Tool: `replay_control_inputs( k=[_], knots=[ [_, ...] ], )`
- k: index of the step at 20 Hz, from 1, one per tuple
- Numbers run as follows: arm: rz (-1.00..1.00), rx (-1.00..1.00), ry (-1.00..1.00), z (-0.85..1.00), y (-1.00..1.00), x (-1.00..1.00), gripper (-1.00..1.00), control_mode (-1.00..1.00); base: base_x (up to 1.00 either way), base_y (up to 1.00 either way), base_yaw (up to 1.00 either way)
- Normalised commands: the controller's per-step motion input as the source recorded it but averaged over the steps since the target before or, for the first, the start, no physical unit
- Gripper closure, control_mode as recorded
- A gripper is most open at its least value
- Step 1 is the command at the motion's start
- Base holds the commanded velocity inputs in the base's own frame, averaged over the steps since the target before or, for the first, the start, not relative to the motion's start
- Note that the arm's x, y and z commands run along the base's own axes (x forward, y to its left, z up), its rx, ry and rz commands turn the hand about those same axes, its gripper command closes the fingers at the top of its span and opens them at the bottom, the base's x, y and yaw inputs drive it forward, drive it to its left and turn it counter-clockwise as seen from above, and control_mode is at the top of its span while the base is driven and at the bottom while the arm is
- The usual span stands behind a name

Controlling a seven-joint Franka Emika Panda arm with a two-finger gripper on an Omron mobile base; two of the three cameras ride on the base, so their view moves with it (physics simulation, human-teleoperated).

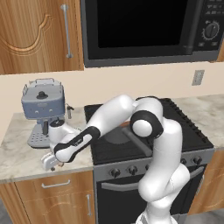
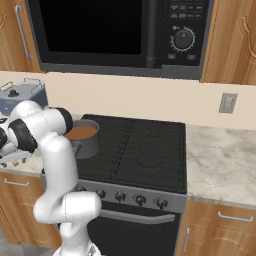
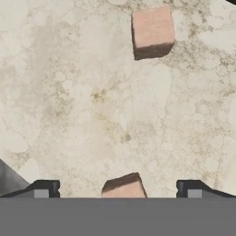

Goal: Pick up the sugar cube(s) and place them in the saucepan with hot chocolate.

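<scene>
In the hand view, one tan sugar cube [image 3: 123, 187] lies on the marble counter, right between my two fingertips, partly cut off at the bottom edge. A second sugar cube [image 3: 152, 30] lies farther ahead, apart from the first. My gripper [image 3: 119, 190] is open, its fingers well clear of the near cube on both sides. In the left base view the gripper [image 1: 50, 162] hangs low over the counter, left of the stove. The dark grey saucepan with hot chocolate [image 2: 83, 138] stands on the stove's front left burner, partly behind my arm.
A blue-grey espresso machine [image 1: 42, 109] stands on the counter [image 1: 17, 157] just behind the hand. The black stove [image 1: 175, 127] lies to the right, with a microwave [image 1: 144, 30] above it. The counter's front edge is close to the gripper.
</scene>
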Motion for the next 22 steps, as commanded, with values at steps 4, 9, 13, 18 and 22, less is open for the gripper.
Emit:
replay_control_inputs(
  k=[4,9,13,18,22],
  knots=[
    [0.0,-0.03,-0.01,-0.14,-0.02,0.0,-1.0,-1.0,0.0,0.0,0.0],
    [0.0,-0.03,-0.02,-0.08,-0.01,0.0,-1.0,-1.0,0.0,0.0,0.0],
    [0.0,-0.03,-0.02,-0.12,-0.03,0.02,-1.0,-1.0,0.0,0.0,0.0],
    [0.0,0.0,0.0,-0.05,-0.15,0.09,-1.0,-1.0,0.0,0.0,0.0],
    [0.0,0.0,-0.01,-0.04,-0.17,0.06,-1.0,-1.0,0.0,0.0,0.0]
  ],
)
